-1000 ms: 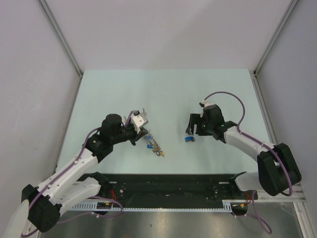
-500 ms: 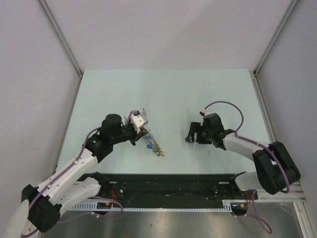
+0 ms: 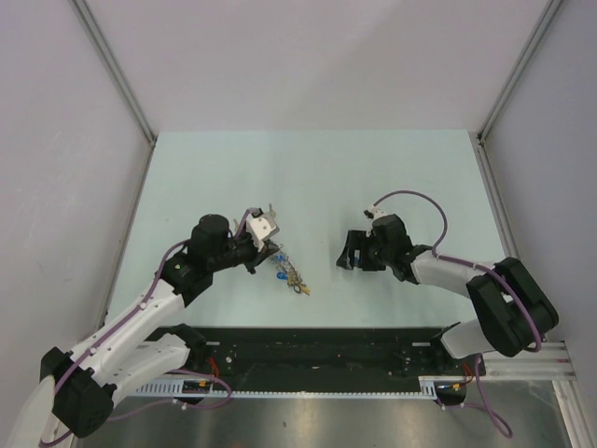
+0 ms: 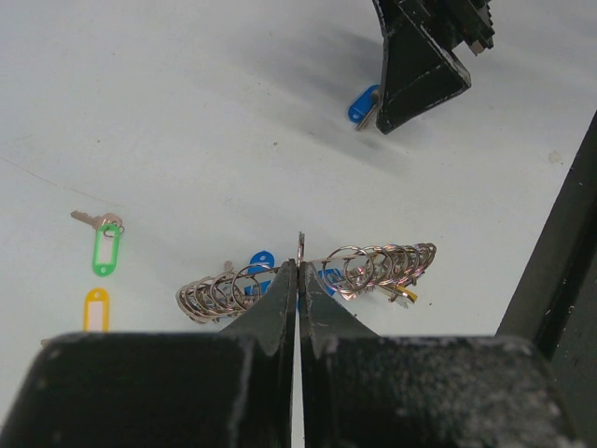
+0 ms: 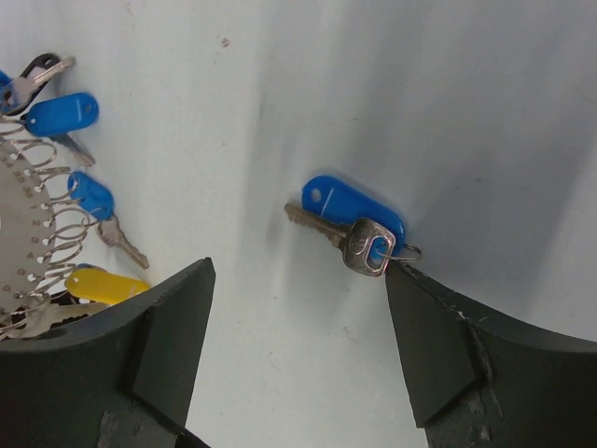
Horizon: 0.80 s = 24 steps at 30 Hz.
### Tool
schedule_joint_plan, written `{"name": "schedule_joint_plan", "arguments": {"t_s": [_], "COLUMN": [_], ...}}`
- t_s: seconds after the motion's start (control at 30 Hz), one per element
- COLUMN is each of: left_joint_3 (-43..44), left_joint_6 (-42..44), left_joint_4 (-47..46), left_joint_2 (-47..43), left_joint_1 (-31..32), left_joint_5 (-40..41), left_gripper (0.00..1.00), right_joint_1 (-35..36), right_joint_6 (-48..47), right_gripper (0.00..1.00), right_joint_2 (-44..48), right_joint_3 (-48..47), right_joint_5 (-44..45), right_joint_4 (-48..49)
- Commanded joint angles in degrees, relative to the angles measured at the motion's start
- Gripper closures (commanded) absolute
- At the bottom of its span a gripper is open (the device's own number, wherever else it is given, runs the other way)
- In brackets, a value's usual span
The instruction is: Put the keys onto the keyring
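Grey metal with a fringe of small rings and blue, yellow and black tags, the keyring [image 3: 285, 270] [image 4: 373, 265] [image 5: 42, 233] sits left of the middle of the surface [image 3: 308, 177], closer to the near edge than to the far one. The left gripper [image 3: 266, 248] [image 4: 298, 276] has its fingers pressed together on the thin edge of the keyring, which stands up from between the tips. The green-tagged key [image 4: 105, 246] and the yellow-tagged key [image 4: 96, 309] lie flat just beside the keyring, not touching it. The blue-tagged key [image 5: 354, 224] [image 4: 364, 105] lies right of the middle, well apart from the keyring. The right gripper [image 3: 349, 253] [image 5: 298, 280] is low over this key with its fingers wide apart, and one fingertip is just beside the key's small ring.
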State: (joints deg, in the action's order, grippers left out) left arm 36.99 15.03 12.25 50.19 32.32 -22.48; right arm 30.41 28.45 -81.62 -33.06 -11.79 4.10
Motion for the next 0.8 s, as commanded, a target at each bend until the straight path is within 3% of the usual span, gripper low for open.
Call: {"name": "schedule_joint_plan", "arguments": {"t_s": [0.0, 0.2, 0.43, 0.6, 0.77], "left_joint_3": [2.91, 2.82, 2.73, 2.91, 2.73], "left_joint_6": [0.53, 0.62, 0.71, 0.71, 0.79], "left_joint_4": [-2.23, -2.23, -2.23, -2.23, -2.23], "left_joint_2": [-1.59, -1.59, -1.94, -2.03, -2.12], "left_joint_1": [-0.32, -0.32, -0.32, -0.32, -0.32], "left_joint_5": [-0.81, -0.81, -0.46, -0.72, -0.55], "left_gripper": [0.99, 1.0, 1.0, 0.99, 1.0], "right_joint_1": [2.72, 5.88, 7.64, 5.36, 0.09], "right_joint_6": [3.89, 4.08, -3.02, -10.33, -12.71], "right_gripper": [0.21, 0.21, 0.24, 0.31, 0.4], "right_joint_2": [-2.04, -5.9, 1.02, 7.09, 7.27], "right_joint_3": [0.28, -1.83, -4.73, -3.69, -0.96], "right_joint_5": [-0.87, -0.59, -0.69, 5.28, 2.67], "right_joint_4": [4.24, 9.79, 1.46, -3.92, 0.02]}}
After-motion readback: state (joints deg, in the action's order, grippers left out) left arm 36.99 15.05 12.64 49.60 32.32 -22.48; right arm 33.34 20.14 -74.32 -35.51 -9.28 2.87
